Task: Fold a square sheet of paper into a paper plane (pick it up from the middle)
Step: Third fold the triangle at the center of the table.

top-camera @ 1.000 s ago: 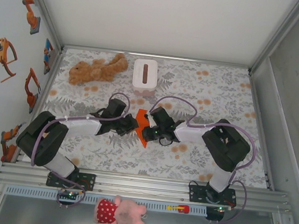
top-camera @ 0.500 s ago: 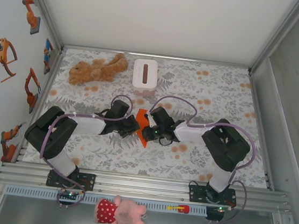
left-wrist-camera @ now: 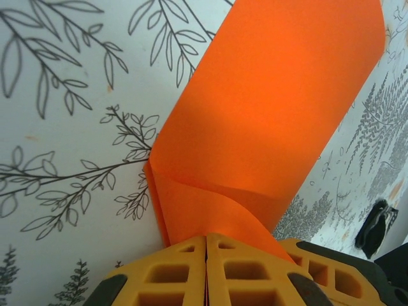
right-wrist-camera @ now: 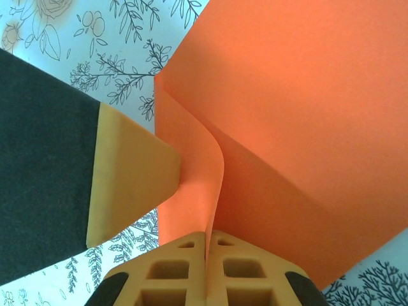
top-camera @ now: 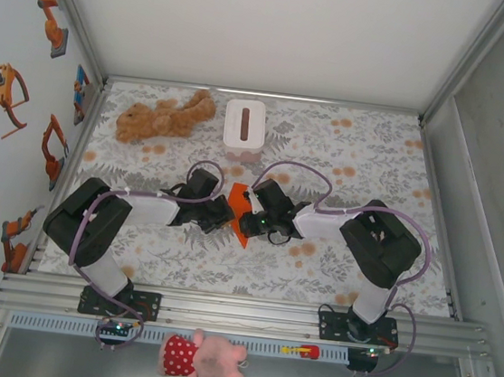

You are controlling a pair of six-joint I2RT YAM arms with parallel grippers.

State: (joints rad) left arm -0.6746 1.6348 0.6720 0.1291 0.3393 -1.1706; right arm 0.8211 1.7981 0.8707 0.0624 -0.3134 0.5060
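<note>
The folded orange paper (top-camera: 240,234) sat near the middle of the worktop (top-camera: 374,157), a little toward the near edge, pinched between the two grippers that met there from either side. The left gripper (top-camera: 227,215) was closed on the paper. In the left wrist view its yellow fingertips (left-wrist-camera: 172,274) were pressed together over a curled flap of the paper (left-wrist-camera: 274,108), which ran away from them as a broad folded panel. The right gripper (top-camera: 247,221) was also closed on the paper. In the right wrist view its gripper (right-wrist-camera: 206,255) clamped a thin upright layer of the paper (right-wrist-camera: 306,127), and one finger of the left gripper (right-wrist-camera: 131,175) touched that layer from the side. Whether the paper's far edge rested on the worktop could not be told.

Toward the far edge stood a white tissue box (top-camera: 244,126), with a brown teddy bear (top-camera: 165,115) lying beside it nearer the far left corner. A pink soft toy (top-camera: 205,361) lay in front of the near rail.
</note>
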